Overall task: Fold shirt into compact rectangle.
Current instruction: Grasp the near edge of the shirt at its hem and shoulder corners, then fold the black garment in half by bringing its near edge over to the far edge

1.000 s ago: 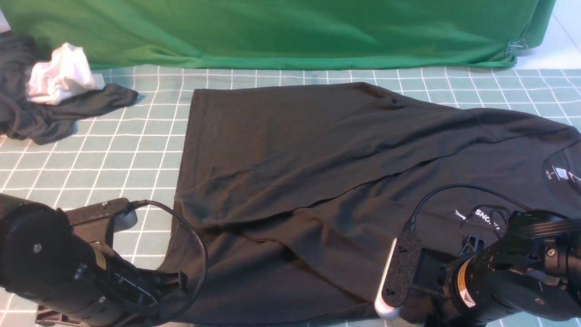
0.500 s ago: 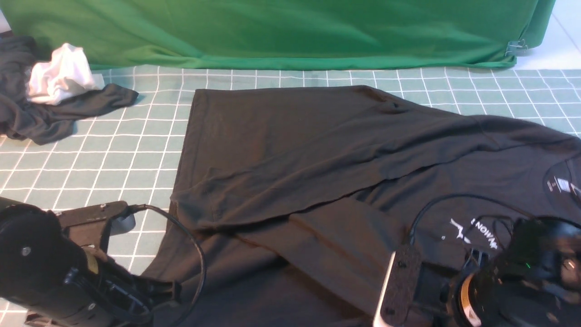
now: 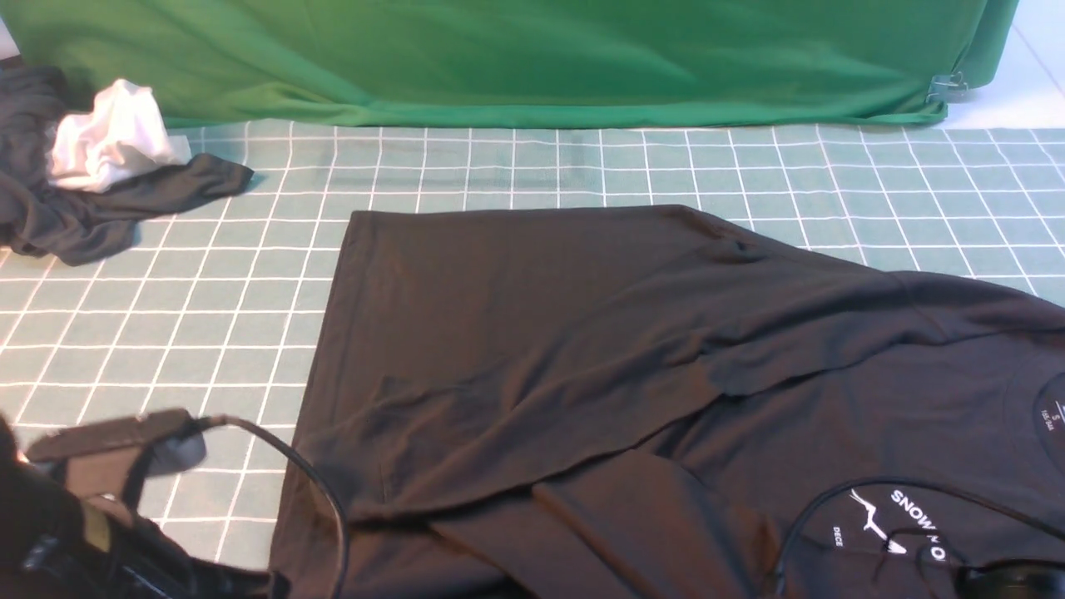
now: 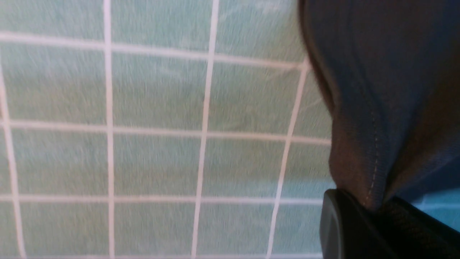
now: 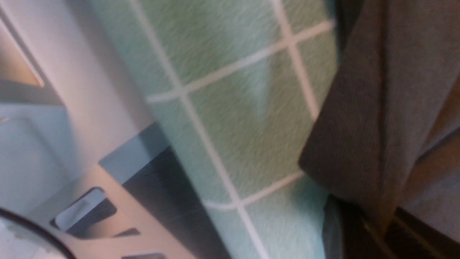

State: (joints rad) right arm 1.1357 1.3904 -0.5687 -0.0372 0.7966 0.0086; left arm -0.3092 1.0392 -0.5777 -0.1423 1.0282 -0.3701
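Shirt (image 3: 541, 349) is lying spread on the checked cloth (image 3: 250, 274), ahead of and between both claws. Your left gripper (image 4: 377, 210) is pinching its stitched hem, jaws closed tight on fabric; your right gripper (image 5: 375, 221) is clamping a folded edge likewise.

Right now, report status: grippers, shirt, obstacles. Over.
Shut on large black knit shirt: left gripper, right gripper. Shirt part-folded on checked green tablecloth. Far left, dark garment with white cloth, apart.
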